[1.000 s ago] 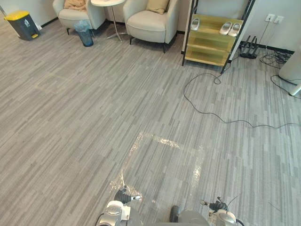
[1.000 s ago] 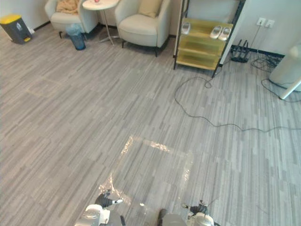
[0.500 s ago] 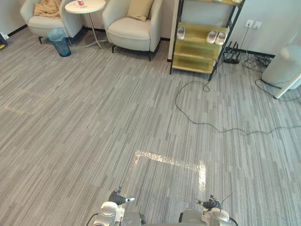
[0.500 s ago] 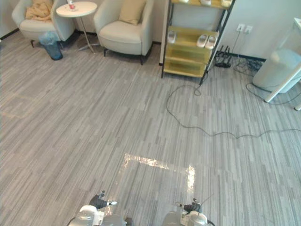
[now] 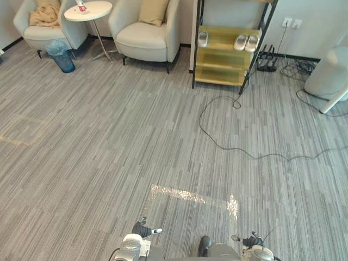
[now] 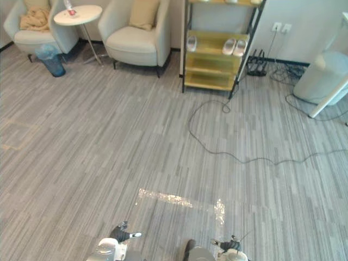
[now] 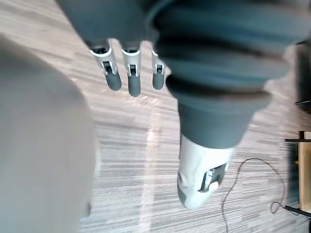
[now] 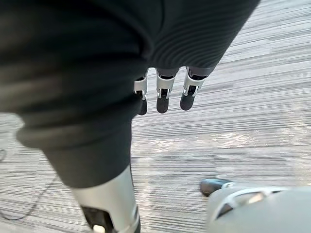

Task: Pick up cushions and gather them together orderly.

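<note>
Cushion (image 5: 154, 10) sits on armchair (image 5: 142, 39), well apart from left hand (image 7: 129, 77).

You are looking across a grey plank floor (image 5: 98, 163), a strip of glare (image 5: 190, 196) shining on it, a cream armchair (image 5: 144, 41) and a second armchair (image 5: 39, 35) standing at the far wall (image 5: 321, 16), a round white table (image 5: 88, 10) standing between them, a blue bin (image 5: 58, 54) sitting near its leg, a yellow-shelved rack (image 5: 225, 54) standing to their right.

- A round table (image 5: 88, 10) is set between a left armchair (image 5: 39, 33) and a right armchair (image 5: 142, 41).
- A blue bin (image 5: 61, 56) is placed near the table.
- Pale slippers (image 5: 246, 42) are laid on a yellow shelf (image 5: 223, 58).
- Sockets (image 5: 289, 23) are mounted on the wall.
</note>
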You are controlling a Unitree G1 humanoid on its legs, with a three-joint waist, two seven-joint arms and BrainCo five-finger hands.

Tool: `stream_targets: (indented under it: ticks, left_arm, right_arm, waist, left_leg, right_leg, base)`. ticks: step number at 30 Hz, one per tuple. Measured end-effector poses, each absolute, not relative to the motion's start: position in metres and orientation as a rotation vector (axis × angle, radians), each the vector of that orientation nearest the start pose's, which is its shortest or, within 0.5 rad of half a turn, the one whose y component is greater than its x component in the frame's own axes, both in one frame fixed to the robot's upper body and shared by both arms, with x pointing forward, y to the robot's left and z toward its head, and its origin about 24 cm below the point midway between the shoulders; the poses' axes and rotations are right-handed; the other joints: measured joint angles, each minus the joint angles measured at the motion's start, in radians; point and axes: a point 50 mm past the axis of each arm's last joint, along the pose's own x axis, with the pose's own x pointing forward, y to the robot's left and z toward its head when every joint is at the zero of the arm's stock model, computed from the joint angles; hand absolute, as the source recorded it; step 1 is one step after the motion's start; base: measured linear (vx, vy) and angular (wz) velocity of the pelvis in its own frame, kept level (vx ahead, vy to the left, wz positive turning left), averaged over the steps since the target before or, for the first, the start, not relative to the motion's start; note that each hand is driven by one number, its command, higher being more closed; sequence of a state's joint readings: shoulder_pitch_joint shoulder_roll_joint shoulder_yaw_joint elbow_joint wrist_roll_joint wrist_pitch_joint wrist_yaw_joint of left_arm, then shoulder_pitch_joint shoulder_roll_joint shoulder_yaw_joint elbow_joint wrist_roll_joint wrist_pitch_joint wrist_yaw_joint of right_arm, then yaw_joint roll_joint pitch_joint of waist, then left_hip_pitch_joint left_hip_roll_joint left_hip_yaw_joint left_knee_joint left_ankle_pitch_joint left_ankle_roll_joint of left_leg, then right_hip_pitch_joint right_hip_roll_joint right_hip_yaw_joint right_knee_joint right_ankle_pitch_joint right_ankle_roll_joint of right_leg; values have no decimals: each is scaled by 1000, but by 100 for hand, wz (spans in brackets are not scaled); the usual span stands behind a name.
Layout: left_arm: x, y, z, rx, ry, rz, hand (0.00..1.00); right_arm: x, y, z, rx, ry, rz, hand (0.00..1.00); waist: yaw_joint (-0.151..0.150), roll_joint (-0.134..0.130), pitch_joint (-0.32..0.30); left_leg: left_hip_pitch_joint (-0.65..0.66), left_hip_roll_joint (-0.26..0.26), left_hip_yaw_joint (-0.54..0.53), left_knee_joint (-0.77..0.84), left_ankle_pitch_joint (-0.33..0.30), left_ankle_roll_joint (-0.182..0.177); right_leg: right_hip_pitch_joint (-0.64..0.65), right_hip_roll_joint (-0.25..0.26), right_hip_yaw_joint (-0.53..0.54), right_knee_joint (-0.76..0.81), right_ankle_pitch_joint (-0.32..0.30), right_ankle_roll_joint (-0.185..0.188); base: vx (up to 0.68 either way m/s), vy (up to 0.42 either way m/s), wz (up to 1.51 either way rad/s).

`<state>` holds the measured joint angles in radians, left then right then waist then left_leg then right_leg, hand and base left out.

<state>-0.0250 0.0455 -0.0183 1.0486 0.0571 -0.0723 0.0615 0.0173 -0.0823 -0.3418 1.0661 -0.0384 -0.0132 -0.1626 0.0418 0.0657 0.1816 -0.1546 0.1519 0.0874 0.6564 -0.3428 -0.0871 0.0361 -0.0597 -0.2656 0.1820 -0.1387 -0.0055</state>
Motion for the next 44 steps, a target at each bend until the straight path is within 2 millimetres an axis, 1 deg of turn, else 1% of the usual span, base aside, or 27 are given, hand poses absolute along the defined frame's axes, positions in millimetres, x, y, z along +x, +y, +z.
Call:
stream_targets:
  ticks: [1, 2, 3, 4, 5, 6, 8, 11, 16, 18, 19, 22, 23, 24, 25, 26, 27, 28, 29, 30, 31, 33, 36, 38, 40, 42, 44]
  left_arm:
    - [144, 166, -149, 135, 947, 27, 0]
    - [141, 166, -149, 134, 952, 27, 0]
    - [141, 169, -149, 134, 952, 38, 0]
    - [138, 172, -150, 142, 963, 41, 0]
    - [140, 172, -150, 143, 959, 40, 0]
    - [140, 172, -150, 142, 961, 39, 0]
    - [139, 175, -150, 148, 967, 43, 0]
    - [138, 176, -150, 162, 973, 35, 0]
    - [134, 177, -152, 182, 984, 20, 0]
    - [131, 177, -153, 181, 993, 20, 0]
    - [128, 177, -154, 180, 1006, 21, 0]
    - [124, 178, -156, 181, 1020, 23, 0]
    - [122, 178, -156, 180, 1025, 23, 0]
    - [120, 178, -157, 179, 1030, 24, 0]
    - [120, 183, -157, 186, 1037, 28, 0]
    - [122, 185, -156, 193, 1032, 30, 0]
    - [123, 185, -156, 196, 1029, 29, 0]
    - [124, 175, -156, 182, 1021, 8, 0]
    - [121, 176, -157, 184, 1027, 12, 0]
    - [119, 183, -156, 183, 1025, 33, 0]
    - [122, 185, -155, 191, 1019, 34, 0]
    - [124, 184, -155, 192, 1016, 30, 0]
    - [124, 184, -155, 191, 1016, 29, 0]
    - [125, 184, -155, 191, 1016, 29, 0]
    - [124, 185, -155, 194, 1020, 30, 0]
    - [124, 182, -155, 188, 1019, 26, 0]
    - [124, 181, -155, 185, 1019, 25, 0]
  right_arm:
    - [107, -230, -153, -16, 1060, -487, 0]
    - [106, -230, -153, -13, 1061, -489, 0]
    - [106, -226, -154, -5, 1069, -482, 0]
    - [107, -224, -154, -5, 1065, -477, 0]
    - [103, -226, -155, 0, 1074, -491, 0]
    - [100, -227, -156, 6, 1082, -500, 0]
    - [90, -227, -158, 11, 1111, -511, 0]
    - [87, -226, -159, 14, 1120, -510, 0]
    - [87, -227, -159, 32, 1118, -526, 0]
    - [83, -228, -160, 38, 1128, -539, 0]
    - [78, -229, -161, 39, 1143, -545, 0]
    - [75, -229, -161, 38, 1153, -548, 0]
    - [72, -229, -162, 39, 1160, -549, 0]
    - [71, -229, -162, 38, 1163, -550, 0]
    - [77, -226, -162, 50, 1154, -544, 0]
    - [77, -222, -163, 60, 1157, -544, 0]
    - [76, -225, -162, 58, 1158, -551, 0]
    - [73, -237, -161, 35, 1161, -573, 0]
    - [75, -234, -161, 37, 1162, -561, 0]
    - [79, -227, -162, 40, 1158, -539, 0]
    - [84, -222, -162, 49, 1154, -526, 0]
    - [86, -221, -162, 50, 1147, -523, 0]
    - [85, -223, -162, 42, 1151, -526, 0]
    - [83, -224, -162, 39, 1155, -527, 0]
    - [83, -223, -162, 38, 1155, -523, 0]
    - [75, -226, -163, 28, 1175, -530, 0]
    - [68, -227, -164, 24, 1190, -535, 0]
  waist:
    - [8, 3, -2]
    - [9, 9, -3]
    - [14, -2, -14]
    - [9, -18, -21]
    - [5, -35, -22]
    - [5, -43, -23]
    - [7, -63, -35]
    - [7, -61, -38]
    - [10, -57, -54]
    - [10, -58, -62]
    - [10, -61, -82]
    - [9, -65, -99]
    - [9, -71, -109]
    - [9, -67, -121]
    - [13, -91, -107]
    - [13, -103, -103]
    - [9, -104, -112]
    - [0, -57, -102]
    - [0, -56, -108]
    - [6, -70, -107]
    - [8, -86, -100]
    - [7, -93, -93]
    - [7, -88, -85]
    - [7, -90, -80]
    - [6, -94, -79]
    - [-2, -86, -74]
    - [-3, -81, -77]
  left_leg:
    - [-6, -45, -85, -172, 30, -15]
    - [3, -54, -116, -221, 105, -28]
    - [26, -74, -93, -246, 101, -6]
    - [34, -95, -92, -263, 94, 9]
    - [50, -117, -89, -274, 94, 17]
    - [58, -128, -83, -279, 102, 30]
    - [88, -164, -85, -305, 106, 41]
    - [120, -182, -108, -331, 107, 43]
    - [143, -182, -140, -343, 108, 44]
    - [168, -179, -156, -354, 109, 43]
    - [177, -177, -157, -363, 112, 47]
    - [193, -175, -157, -357, 123, 44]
    - [195, -175, -157, -354, 129, 47]
    - [189, -175, -158, -337, 136, 45]
    - [119, -201, -164, -219, 117, 42]
    - [112, -218, -164, -243, 94, 46]
    - [144, -234, -193, -491, 161, 80]
    - [146, -197, -220, -555, 328, 58]
    - [146, -200, -217, -552, 332, 62]
    - [146, -202, -212, -549, 333, 63]
    - [144, -209, -210, -551, 332, 62]
    - [141, -209, -209, -551, 332, 62]
    - [142, -207, -210, -561, 332, 62]
    - [155, -211, -212, -602, 340, 53]
    - [162, -220, -212, -652, 377, 48]
    - [188, -213, -233, -718, 421, 45]
    - [202, -207, -243, -751, 444, 44]
  right_leg:
    - [-6, -7, 28, 16, -12, 21]
    - [-16, -2, 45, 26, -19, 34]
    - [-12, -12, 86, 25, -27, 53]
    - [-9, -31, 87, 23, -26, 62]
    - [-1, -55, 86, 35, -37, 80]
    - [-1, -67, 86, 48, -42, 87]
    - [5, -99, 88, 58, -65, 102]
    - [38, -109, 85, 42, -68, 101]
    - [76, -99, 72, 17, -68, 100]
    - [104, -94, 67, 5, -67, 100]
    - [114, -93, 60, -1, -67, 100]
    - [141, -93, 59, -11, -59, 90]
    - [142, -94, 59, -12, -56, 86]
    - [143, -95, 60, -12, -45, 83]
    - [171, -130, 54, -14, -19, 77]
    - [178, -143, 60, -17, -20, 77]
    - [176, -151, 58, -8, -14, 82]
    - [158, -115, 56, 33, -24, 101]
    - [158, -117, 64, 32, -35, 106]
    - [153, -110, 69, 5, -28, 92]
    - [151, -114, 60, 1, -34, 92]
    - [154, -112, 62, -15, -34, 92]
    - [155, -109, 61, -35, -42, 92]
    - [155, -115, 61, -54, -64, 104]
    - [142, -127, 58, -66, -93, 115]
    - [136, -119, 48, -54, -102, 103]
    - [137, -114, 39, -49, -102, 102]
  base:
    - [126, 194, -54]
    - [137, 210, -67]
    - [169, 184, -36]
    - [248, 193, -15]
    - [236, 147, 10]
    - [242, 129, 10]
    - [248, 98, 15]
    - [205, 24, 13]
    - [176, -47, 12]
    - [144, -72, 8]
    - [136, -77, 5]
    - [102, -50, 0]
    - [131, -60, -2]
    - [123, -9, 6]
    - [101, 41, 10]
    - [60, 56, 24]
    - [32, 66, 25]
    - [22, 68, 22]
    - [28, 81, 3]
    - [19, 40, -9]
    - [10, 7, -9]
    - [-26, -12, -5]
    - [-104, -34, -13]
    - [-125, -45, -15]
    - [-142, -38, -5]
    - [-148, -31, 17]
    - [-89, -25, 15]
